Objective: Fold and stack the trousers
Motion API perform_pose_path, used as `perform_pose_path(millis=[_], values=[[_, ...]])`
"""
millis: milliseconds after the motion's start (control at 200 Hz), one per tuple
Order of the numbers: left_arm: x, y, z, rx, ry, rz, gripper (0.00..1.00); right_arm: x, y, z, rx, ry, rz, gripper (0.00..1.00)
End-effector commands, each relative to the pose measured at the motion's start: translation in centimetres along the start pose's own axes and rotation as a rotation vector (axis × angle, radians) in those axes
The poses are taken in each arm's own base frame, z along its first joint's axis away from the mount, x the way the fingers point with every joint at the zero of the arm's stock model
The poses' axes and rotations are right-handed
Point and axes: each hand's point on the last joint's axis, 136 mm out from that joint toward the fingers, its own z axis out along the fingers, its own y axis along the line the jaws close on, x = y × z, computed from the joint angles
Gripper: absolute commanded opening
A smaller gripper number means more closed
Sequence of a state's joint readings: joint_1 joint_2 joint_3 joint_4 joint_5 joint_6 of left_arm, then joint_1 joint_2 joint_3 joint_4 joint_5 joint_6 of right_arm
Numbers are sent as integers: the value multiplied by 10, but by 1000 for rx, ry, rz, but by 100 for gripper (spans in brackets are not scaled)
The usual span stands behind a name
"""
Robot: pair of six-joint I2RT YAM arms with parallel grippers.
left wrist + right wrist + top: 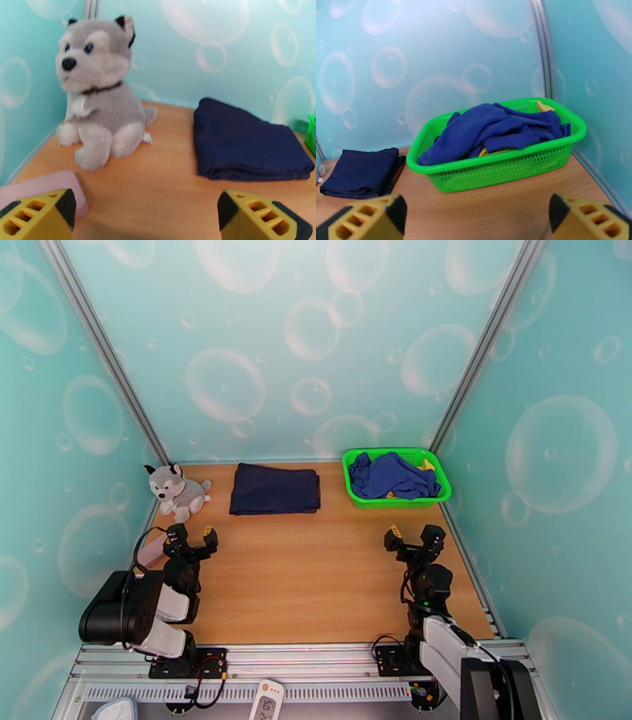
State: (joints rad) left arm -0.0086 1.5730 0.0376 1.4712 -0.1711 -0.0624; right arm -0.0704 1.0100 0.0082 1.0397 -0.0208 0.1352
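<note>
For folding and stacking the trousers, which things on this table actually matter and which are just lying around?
Part of the job: dark navy trousers, lying folded on the table; left gripper and right gripper, both open and empty.

Just lying about: plush husky; green basket holding a royal-blue garment; pink block.

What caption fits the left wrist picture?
Open left gripper faces a husky plush and folded navy trousers on the table.
</note>
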Motion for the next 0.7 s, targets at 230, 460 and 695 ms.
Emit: perform_pose_path(millis=[230,460,695], values=[[-26,-12,37,27,-25,21,99,9,26,27,-80,2,-147,99],[-24,-12,45,14,1,23,99,20,24,33,-56,-54,-181,99],[-24,-12,46,18,4,21,99,43,-4,76,17,143,-73,99]])
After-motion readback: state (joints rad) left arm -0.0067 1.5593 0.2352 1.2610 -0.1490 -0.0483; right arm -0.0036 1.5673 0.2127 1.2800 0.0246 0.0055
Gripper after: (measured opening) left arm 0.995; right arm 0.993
